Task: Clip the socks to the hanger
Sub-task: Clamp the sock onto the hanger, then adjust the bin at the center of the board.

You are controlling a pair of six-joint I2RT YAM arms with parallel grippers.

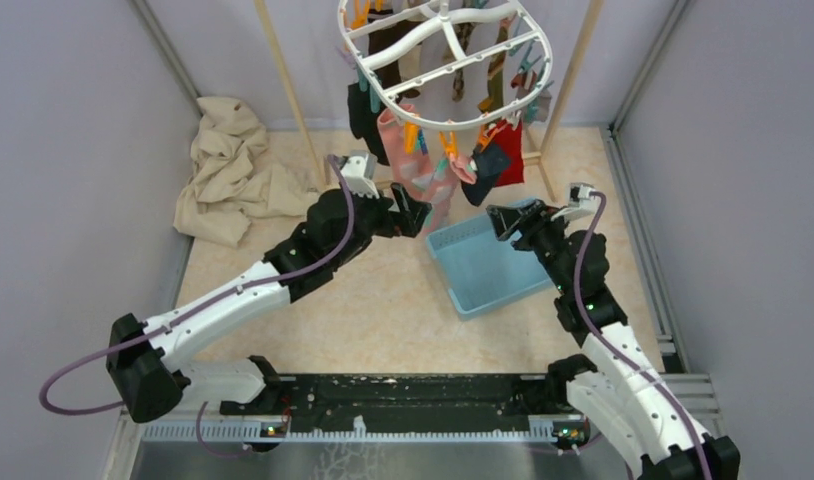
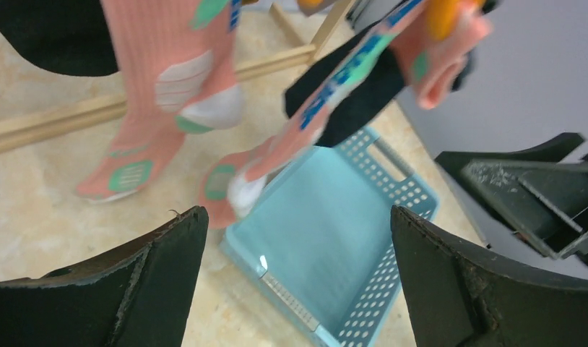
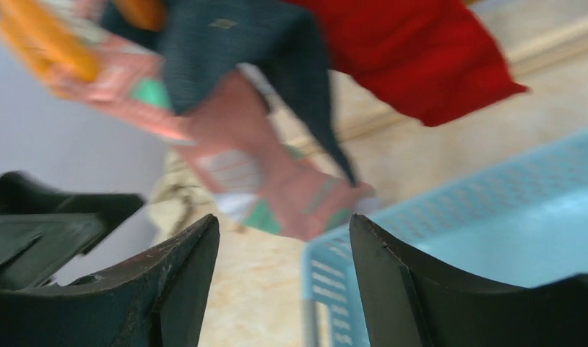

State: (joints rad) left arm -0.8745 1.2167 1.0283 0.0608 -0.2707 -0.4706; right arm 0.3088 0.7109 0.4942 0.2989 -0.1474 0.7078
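Observation:
The white oval hanger (image 1: 445, 62) hangs at the top centre with orange and teal pegs round its rim. A red sock (image 1: 510, 150) and a dark navy sock (image 1: 488, 170) hang from pegs at its near right rim; both show in the right wrist view, the red one (image 3: 421, 58) and the navy one (image 3: 262, 50). My left gripper (image 1: 415, 212) is open and empty just below and left of them. My right gripper (image 1: 501, 220) is open and empty just below the navy sock.
Pink-teal patterned socks (image 1: 413, 160) hang at the near rim, and brown ones (image 1: 498, 70) further back. A light blue basket (image 1: 488, 265) lies on the floor under the hanger. A beige cloth heap (image 1: 228, 170) lies back left. Wooden rack poles (image 1: 288, 90) stand behind.

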